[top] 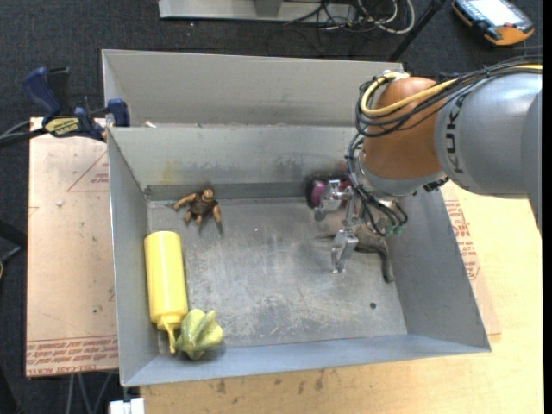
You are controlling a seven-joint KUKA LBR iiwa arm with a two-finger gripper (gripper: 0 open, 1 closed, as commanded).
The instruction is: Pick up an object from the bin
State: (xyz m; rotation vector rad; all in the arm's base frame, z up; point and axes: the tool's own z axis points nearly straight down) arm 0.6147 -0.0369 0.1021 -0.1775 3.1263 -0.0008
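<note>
Fingers (341, 255) at the end of the arm (500, 136) hang low in the right part of the bin (259, 102). They are apart, both pale. Nothing is between them, just bare grey floor.

A long, curved dark grey thing lies right by the fingers. Also near is a small purple thing (321, 190). It sits where the back wall meets the floor. From the fingers it lies toward the back of the bin and a little to the view's left, near but not touching. The arm's wrist hides part of it, so I cannot tell its full shape or which way its long side runs. It looks hard and a bit shiny.

I think the fingers would have to go back toward the wall to get it. The wall is so close that one finger may have little room behind it.

The things other than the dark grey and purple ones are well apart from the fingers, on the left side. A brown toy animal (200, 205) with thin legs spread out sits near the back wall. A yellow bottle (166, 276) lies flat by the left wall. It is smooth and round, and its long side runs from back to front, with its tip to the front. Touching that tip is a green and yellow lump (200, 335), which looks soft and crumpled.

The bin floor is dull grey metal with scratches.
</note>
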